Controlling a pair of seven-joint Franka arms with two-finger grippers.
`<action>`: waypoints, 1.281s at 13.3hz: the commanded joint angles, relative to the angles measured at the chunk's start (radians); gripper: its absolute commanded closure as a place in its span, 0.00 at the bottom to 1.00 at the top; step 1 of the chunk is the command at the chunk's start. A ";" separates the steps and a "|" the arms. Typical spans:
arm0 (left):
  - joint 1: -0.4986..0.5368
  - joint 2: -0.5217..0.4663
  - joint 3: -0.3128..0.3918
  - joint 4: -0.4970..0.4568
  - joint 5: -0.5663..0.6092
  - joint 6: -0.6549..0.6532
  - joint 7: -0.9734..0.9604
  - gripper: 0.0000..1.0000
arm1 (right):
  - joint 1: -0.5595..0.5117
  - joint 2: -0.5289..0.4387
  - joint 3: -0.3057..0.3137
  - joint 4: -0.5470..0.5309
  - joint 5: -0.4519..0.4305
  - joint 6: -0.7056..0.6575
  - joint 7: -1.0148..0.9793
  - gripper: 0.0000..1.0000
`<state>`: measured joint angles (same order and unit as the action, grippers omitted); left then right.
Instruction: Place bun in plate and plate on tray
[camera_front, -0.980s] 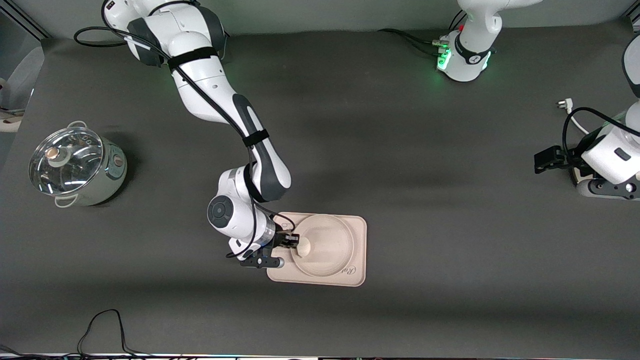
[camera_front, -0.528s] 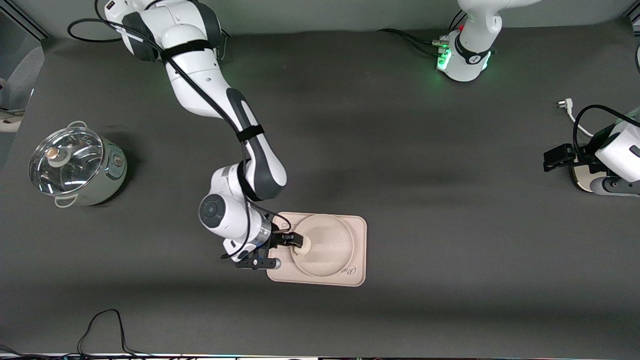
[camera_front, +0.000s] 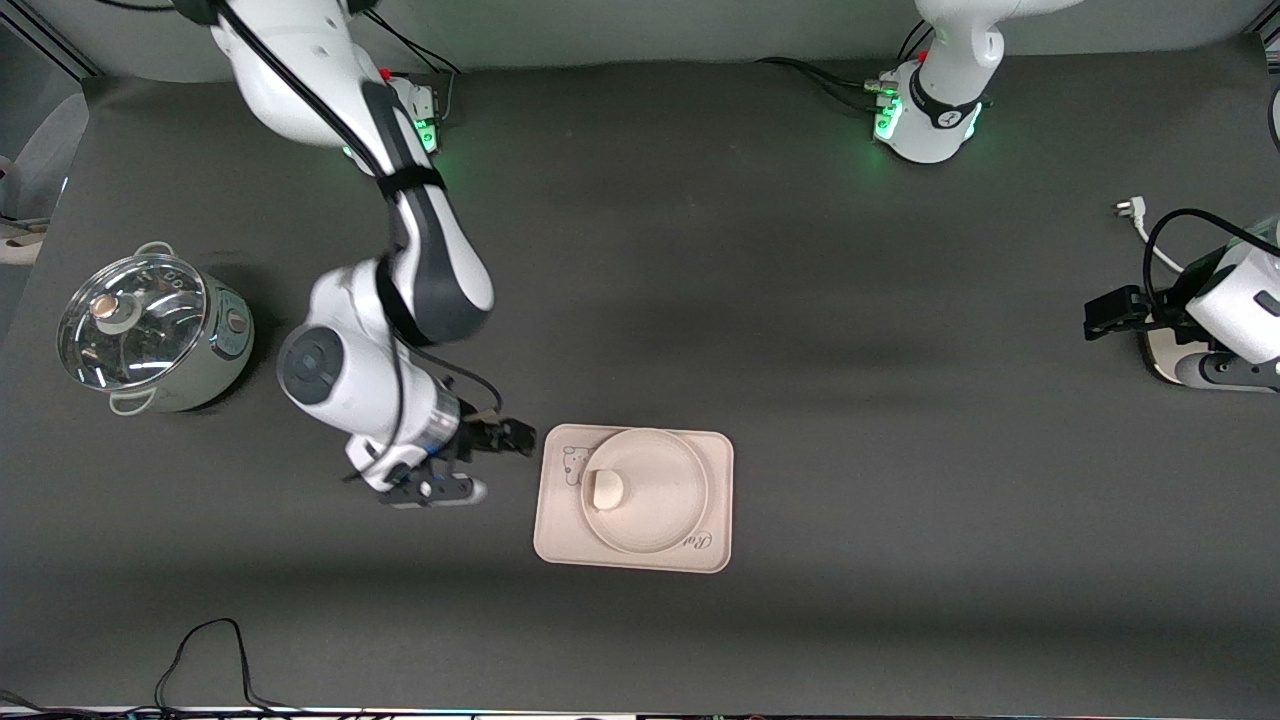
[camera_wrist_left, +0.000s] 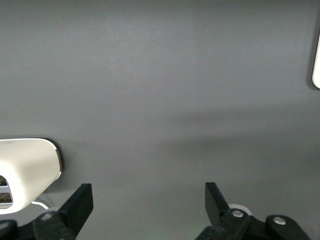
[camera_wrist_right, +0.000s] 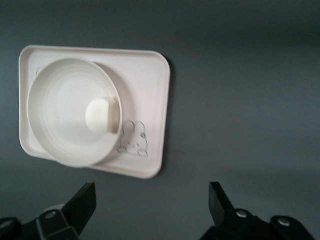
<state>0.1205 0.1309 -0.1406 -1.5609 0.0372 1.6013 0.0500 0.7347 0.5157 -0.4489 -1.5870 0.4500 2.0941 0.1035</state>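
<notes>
The front camera is looking steeply down on the whole surface (camera_front: 800, 300), facing the arm bases. The right wrist camera is looking down closely, sharing the tray (camera_front: 722, 500) (camera_wrist_right: 150, 80) with it. The left wrist camera is viewing bare surface near one end.

Dark grey table (camera_front: 760, 300) and what rests on it.
We see the tray (camera_front: 720, 545) lying flat on it, a lidded steel pot (camera_front: 150, 335) near the right arm's end, and a white toaster (camera_front: 1165, 365) at the left arm's end.

Bun (camera_front: 605, 488) in plate (camera_front: 668, 520) on tray (camera_front: 722, 500)
</notes>
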 joint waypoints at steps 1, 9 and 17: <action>0.004 -0.010 -0.001 0.002 -0.011 -0.017 0.021 0.00 | 0.014 -0.244 -0.011 -0.174 -0.178 -0.101 -0.013 0.00; 0.001 -0.028 -0.002 0.012 0.004 -0.018 0.002 0.00 | 0.003 -0.342 -0.122 0.044 -0.347 -0.411 -0.030 0.00; -0.008 -0.016 -0.008 0.042 0.032 -0.006 -0.018 0.00 | -0.233 -0.359 0.049 0.065 -0.344 -0.463 -0.117 0.00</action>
<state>0.1197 0.1182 -0.1493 -1.5297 0.0533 1.6030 0.0411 0.6584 0.1596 -0.5316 -1.5441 0.1228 1.6653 0.0707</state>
